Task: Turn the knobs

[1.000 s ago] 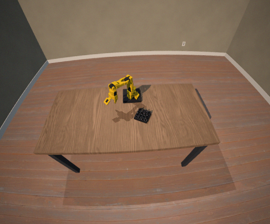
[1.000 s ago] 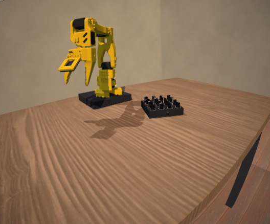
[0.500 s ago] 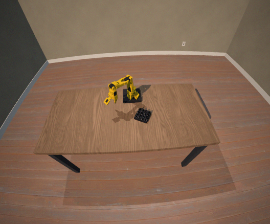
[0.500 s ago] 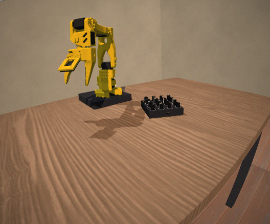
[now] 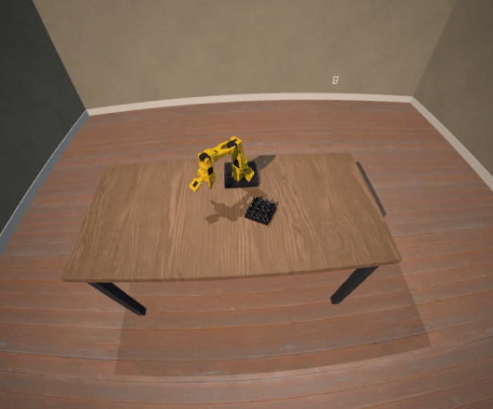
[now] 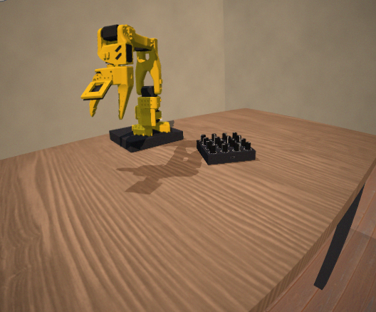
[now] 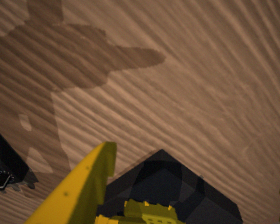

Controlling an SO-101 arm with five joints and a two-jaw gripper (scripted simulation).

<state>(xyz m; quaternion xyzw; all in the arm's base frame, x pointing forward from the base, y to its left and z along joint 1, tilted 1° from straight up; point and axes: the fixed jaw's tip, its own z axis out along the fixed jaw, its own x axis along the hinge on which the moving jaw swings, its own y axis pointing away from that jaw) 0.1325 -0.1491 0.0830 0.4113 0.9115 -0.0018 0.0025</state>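
The black knob box [image 5: 261,207] lies on the wooden table, in front of and to the right of the arm's base; it carries several black knobs in rows [image 6: 226,147]. Its socket shows as a small mark on the side facing the exterior camera. The knob pointers are too small to read. My gripper [image 6: 107,110] hangs high above the table, left of the base and well away from the box [image 5: 201,185]. It is open and holds nothing. In the wrist view only a corner of the box [image 7: 3,167] shows at the left edge, with one yellow finger [image 7: 81,187] in front.
The arm's black base plate [image 6: 145,136] stands behind the box, close to it [image 7: 166,185]. The arm's shadow [image 6: 162,171] falls on the table left of the box. The table's right edge [image 6: 336,214] is well off from the box.
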